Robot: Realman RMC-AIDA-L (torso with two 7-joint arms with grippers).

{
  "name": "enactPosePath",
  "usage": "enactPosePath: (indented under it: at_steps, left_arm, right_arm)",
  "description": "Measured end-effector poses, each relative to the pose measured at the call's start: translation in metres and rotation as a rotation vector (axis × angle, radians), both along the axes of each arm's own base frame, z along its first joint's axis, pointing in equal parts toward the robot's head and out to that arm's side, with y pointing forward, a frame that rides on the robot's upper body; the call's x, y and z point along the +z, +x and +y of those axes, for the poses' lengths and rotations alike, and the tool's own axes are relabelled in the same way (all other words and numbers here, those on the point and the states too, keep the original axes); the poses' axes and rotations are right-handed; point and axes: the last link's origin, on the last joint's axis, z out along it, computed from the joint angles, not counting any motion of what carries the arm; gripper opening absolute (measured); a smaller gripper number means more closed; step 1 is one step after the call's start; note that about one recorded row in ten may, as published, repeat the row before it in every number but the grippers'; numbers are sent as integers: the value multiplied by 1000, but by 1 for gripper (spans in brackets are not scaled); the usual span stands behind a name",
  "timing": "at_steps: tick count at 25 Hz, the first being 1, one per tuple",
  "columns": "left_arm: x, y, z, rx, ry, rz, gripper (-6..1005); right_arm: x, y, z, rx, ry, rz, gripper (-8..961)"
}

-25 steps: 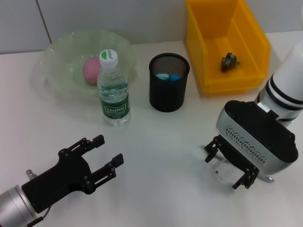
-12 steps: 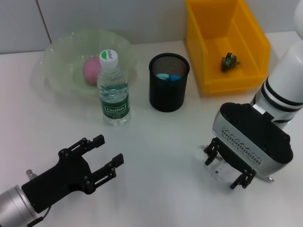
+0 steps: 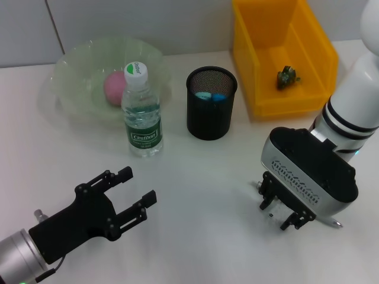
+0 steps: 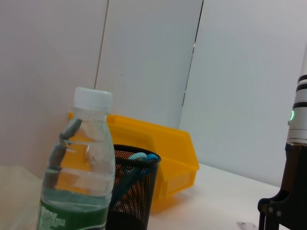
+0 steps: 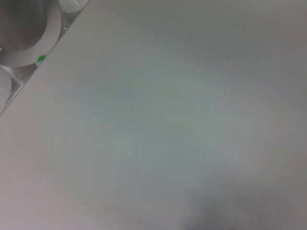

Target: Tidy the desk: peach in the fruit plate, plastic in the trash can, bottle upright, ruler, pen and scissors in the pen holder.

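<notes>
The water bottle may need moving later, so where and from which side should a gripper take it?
Grip the water bottle around its labelled middle, coming level from the front, the robot's side. It stands upright and round; the fruit plate sits close behind it and the pen holder to its right, while the front is open.

Open desk [image 3: 201, 177] before bottle [image 3: 142, 112]

The bottle [image 3: 142, 112] has a green label [image 3: 145, 137] with white brand letters, looking like "Cestbon". Its cap [image 3: 136, 69] carries small print too, but this cannot be read.
</notes>
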Motion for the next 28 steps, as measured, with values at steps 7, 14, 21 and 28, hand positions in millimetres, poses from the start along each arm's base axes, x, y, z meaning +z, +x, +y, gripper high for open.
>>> enactPosePath:
  at_steps: [7, 14, 21, 28]
  left_arm:
    - [0, 1, 1, -3, 0, 0, 716]
    - [0, 1, 1, -5, 0, 0, 716]
    - [0, 1, 1, -9, 3, 1, 716]
    - [-1, 4, 2, -28, -6, 7, 716]
  right_arm:
    - [1, -4, 1, -17, 12, -1, 463]
    - [6, -12, 5, -67, 89, 28, 393]
    - [31, -38, 16, -122, 265, 177, 392]
    - [78, -66, 30, -227, 527, 404, 392]
